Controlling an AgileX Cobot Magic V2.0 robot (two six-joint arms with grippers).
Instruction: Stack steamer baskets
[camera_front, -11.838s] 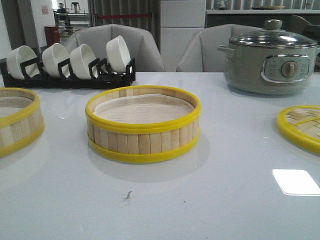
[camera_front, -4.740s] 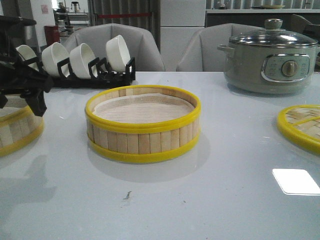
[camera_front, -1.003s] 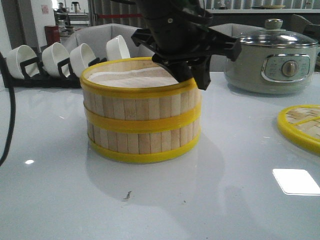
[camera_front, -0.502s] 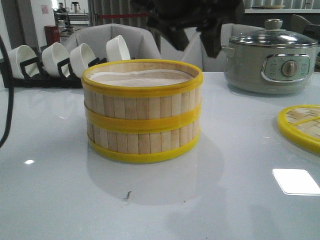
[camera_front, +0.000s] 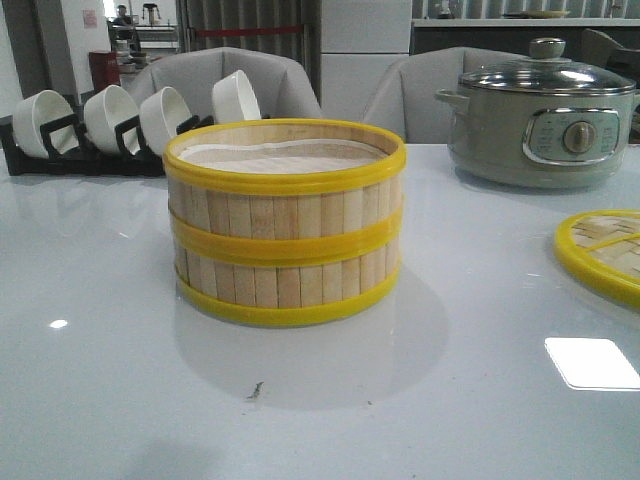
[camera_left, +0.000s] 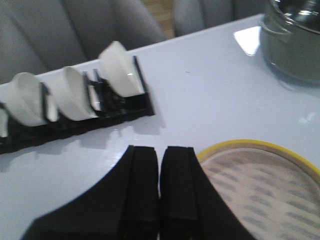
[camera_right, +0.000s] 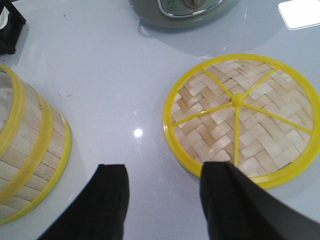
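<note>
Two steamer baskets stand stacked at the table's middle, the upper one (camera_front: 285, 195) squarely on the lower one (camera_front: 285, 285), with a white liner showing inside the top. Neither arm appears in the front view. In the left wrist view my left gripper (camera_left: 160, 150) is shut with nothing in it, above the table beside the top basket's rim (camera_left: 260, 146). My right gripper (camera_right: 162, 172) is open and empty over bare table, between the stacked baskets (camera_right: 30, 155) and the woven lid (camera_right: 240, 117).
A grey electric pot (camera_front: 540, 115) with a glass lid stands at the back right. A black rack of white bowls (camera_front: 130, 125) lines the back left. The flat woven lid (camera_front: 605, 250) lies at the right edge.
The left arm, over the stack a second ago, has risen and left the front view. The second basket, once at the far left, now sits on the middle one.
</note>
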